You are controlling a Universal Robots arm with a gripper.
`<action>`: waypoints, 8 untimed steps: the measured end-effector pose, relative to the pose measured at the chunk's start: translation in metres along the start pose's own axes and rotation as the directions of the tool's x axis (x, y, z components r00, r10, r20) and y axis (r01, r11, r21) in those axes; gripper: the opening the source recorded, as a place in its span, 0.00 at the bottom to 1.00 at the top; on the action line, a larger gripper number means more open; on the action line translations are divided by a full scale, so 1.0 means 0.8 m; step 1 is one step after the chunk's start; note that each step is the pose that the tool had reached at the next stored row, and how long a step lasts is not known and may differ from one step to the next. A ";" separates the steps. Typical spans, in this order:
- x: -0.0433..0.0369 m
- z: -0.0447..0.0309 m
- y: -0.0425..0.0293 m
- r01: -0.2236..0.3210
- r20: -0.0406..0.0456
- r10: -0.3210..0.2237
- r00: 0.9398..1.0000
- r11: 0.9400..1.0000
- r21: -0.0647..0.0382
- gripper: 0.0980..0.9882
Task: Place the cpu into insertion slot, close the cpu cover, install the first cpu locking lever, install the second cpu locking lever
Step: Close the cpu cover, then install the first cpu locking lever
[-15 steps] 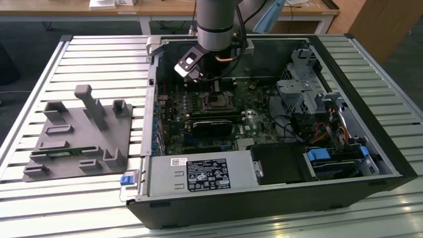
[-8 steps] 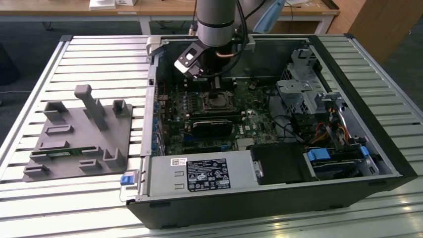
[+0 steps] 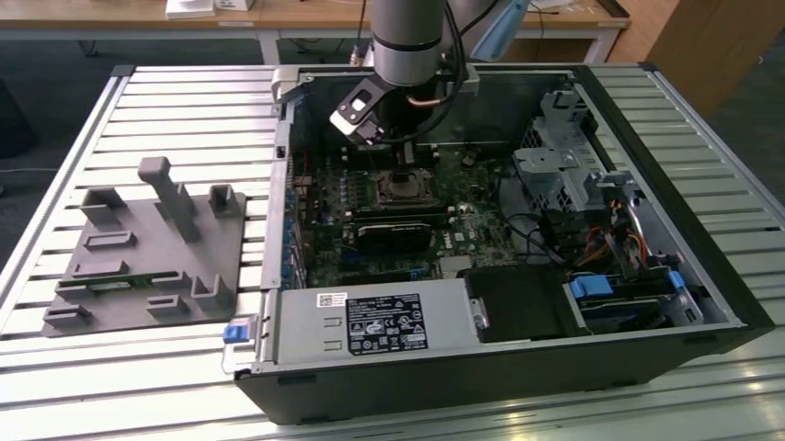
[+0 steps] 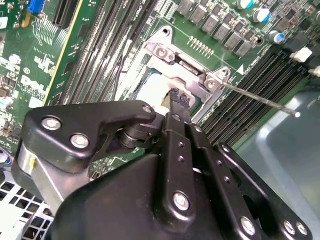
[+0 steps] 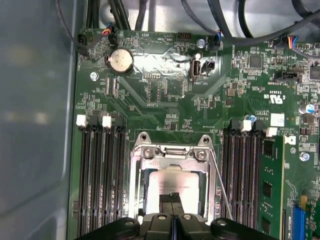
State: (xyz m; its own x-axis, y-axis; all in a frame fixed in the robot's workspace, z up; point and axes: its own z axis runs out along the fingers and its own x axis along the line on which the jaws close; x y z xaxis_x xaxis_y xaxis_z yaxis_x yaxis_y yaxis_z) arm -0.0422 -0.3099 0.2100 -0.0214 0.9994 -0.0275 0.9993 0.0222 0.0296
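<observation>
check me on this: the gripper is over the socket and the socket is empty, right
Not empty: the first wrist view shows the cpu lying in the socket. The gripper is over the socket, as you say.

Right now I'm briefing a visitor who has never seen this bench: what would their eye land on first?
Probably the open computer case on the slatted table, with the robot arm reaching down into it. In the first wrist view the black gripper hangs just over the silver chip in its socket, framed by a metal cover, a thin wire lever alongside. A grey holder lies on the exterior view's left.
</observation>
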 end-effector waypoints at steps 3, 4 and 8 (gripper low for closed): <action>0.000 0.0001 0.0034 0.000 0.000 0.000 1.000 1.000 0.000 0.01; 0.000 0.0001 0.0043 0.000 0.000 0.000 1.000 1.000 0.000 0.01; 0.000 0.0002 0.0052 0.000 0.000 0.000 1.000 1.000 0.000 0.01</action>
State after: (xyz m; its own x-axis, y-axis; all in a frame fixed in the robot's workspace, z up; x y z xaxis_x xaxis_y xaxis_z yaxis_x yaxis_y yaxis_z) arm -0.0380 -0.3099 0.2100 -0.0212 0.9994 -0.0275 0.9993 0.0220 0.0293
